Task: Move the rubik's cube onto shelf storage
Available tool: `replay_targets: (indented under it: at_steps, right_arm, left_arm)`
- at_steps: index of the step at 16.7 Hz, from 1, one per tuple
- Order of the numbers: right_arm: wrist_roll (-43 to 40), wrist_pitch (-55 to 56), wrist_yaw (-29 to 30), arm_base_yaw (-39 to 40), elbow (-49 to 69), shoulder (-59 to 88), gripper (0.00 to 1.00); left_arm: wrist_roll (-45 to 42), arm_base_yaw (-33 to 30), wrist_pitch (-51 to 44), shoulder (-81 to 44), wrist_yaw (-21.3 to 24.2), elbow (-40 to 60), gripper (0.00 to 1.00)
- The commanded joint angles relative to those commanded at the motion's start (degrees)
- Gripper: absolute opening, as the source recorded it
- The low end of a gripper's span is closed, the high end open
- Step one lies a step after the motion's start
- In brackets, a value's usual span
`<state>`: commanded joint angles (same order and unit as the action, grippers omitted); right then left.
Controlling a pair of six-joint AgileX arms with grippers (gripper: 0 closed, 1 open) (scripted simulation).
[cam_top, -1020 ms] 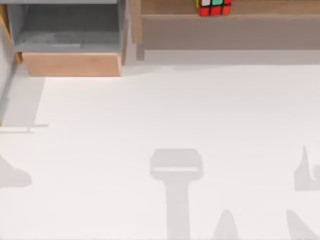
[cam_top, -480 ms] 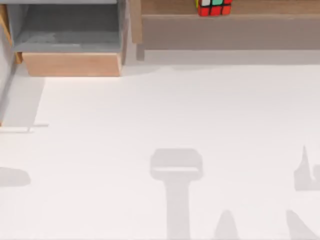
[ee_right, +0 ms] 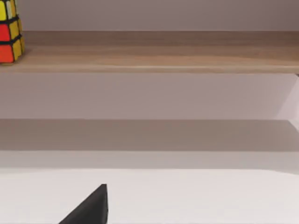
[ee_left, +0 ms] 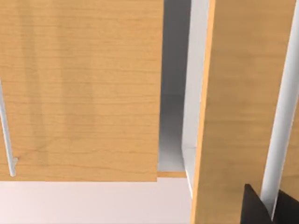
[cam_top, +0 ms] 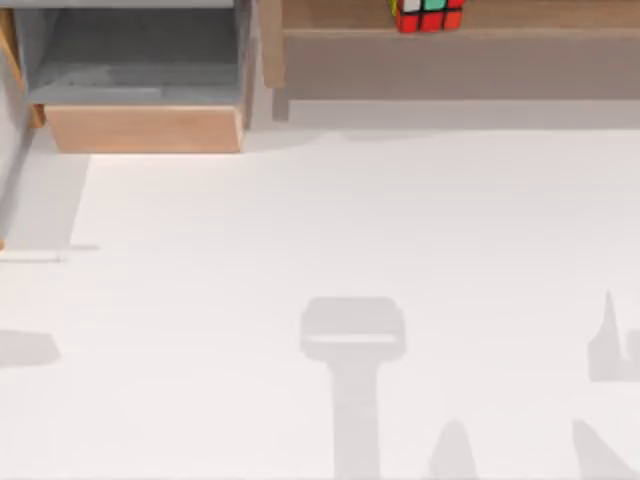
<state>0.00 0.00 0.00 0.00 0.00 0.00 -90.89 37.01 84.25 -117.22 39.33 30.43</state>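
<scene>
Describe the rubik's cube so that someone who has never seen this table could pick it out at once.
Look along the table's far edge for the shelf storage, the long light-brown unit with an open front. The rubik's cube sits on its wooden board, toward the board's left part. It is the one small multicoloured thing there, red, green, white and yellow squares on a black grid, unlike the plain grey-lined box to the left.

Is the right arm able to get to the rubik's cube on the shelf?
Probably yes. The rubik's cube sits in the open on the shelf storage board, with nothing beside it, and the white table before it is bare.
</scene>
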Motion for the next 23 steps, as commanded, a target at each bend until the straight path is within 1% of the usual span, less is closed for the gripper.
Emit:
replay_targets:
  at_steps: [5,7,13,20,23]
  right_arm:
    - [0.0,0.0,0.0,0.0,0.0,0.0,1.0]
    - [0.0,0.0,0.0,0.0,0.0,0.0,1.0]
    - [0.0,0.0,0.0,0.0,0.0,0.0,1.0]
    - [0.0,0.0,0.0,0.0,0.0,0.0,1.0]
    - [0.0,0.0,0.0,0.0,0.0,0.0,1.0]
  left_arm:
    - [0.16,-4.32,-4.4,-3.11,-4.26,9.51,0.0]
    - [0.29,-5.98,-6.09,-4.33,-5.91,11.5,0.0]
    - [0.48,-6.26,-6.91,-4.96,-5.95,11.96,0.0]
    - [0.57,-9.95,-12.8,-9.71,-10.3,23.29,0.0]
    - [0.66,-10.89,-14.09,-10.75,-10.99,25.49,0.0]
